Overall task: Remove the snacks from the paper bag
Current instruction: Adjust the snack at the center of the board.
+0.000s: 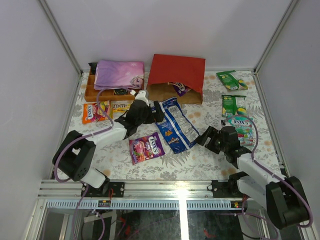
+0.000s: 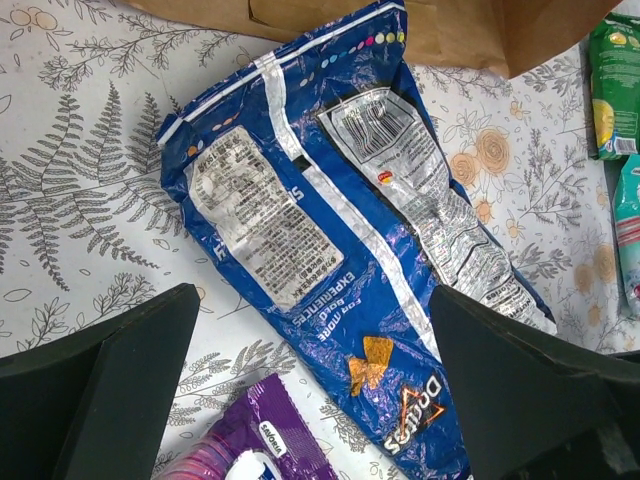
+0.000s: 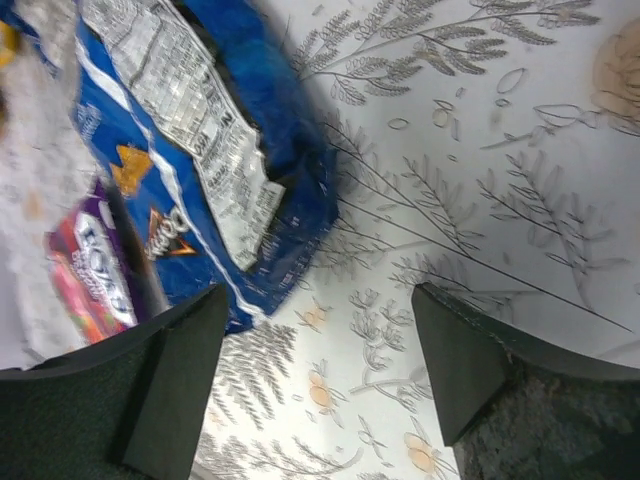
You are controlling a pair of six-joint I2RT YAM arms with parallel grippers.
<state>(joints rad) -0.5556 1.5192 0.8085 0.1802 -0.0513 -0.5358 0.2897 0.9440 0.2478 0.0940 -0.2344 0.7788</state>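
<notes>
Table (image 1: 200,165), fern-and-flower cover; items listed left to right as seen from above.

1. Orange packet (image 1: 90,113), 9 o'clock, flat on the cover.
2. Wooden box (image 1: 89,93), 10 o'clock. A folded purple cloth (image 1: 119,75) covers the contents. One dark item shows at its near edge and cannot be made out.
3. Yellow pack (image 1: 120,106), just in front of the box, its right end hidden behind the left arm (image 1: 107,134).
4. Left gripper (image 1: 159,113), centre, jaws spread wide and empty over the far half of the blue chip bag. Neither finger (image 2: 110,390) touches the bag.
5. Purple candy bag (image 1: 146,148), 7 o'clock, flat, well apart from the paper bag. It is cut off in the left wrist view.
6. Blue chip bag (image 1: 172,125), centre, back side up, wholly outside, its far end just beside the paper bag's mouth.
7. Paper bag (image 1: 177,72), 12 o'clock, on its side with the brown mouth facing the arms. A purple packet (image 1: 179,88) pokes out, the rest hidden; the interior is unseen.
8. Right gripper (image 1: 203,136), 4 o'clock, jaws apart with nothing between, just beside the chip bag's near end.
9. Far green packet (image 1: 231,80), 1 o'clock.
10. Near green packet (image 1: 233,105), 3 o'clock.
11. Teal packet (image 1: 241,125), just nearer than item 10, partly behind the right arm (image 1: 250,167).
</notes>
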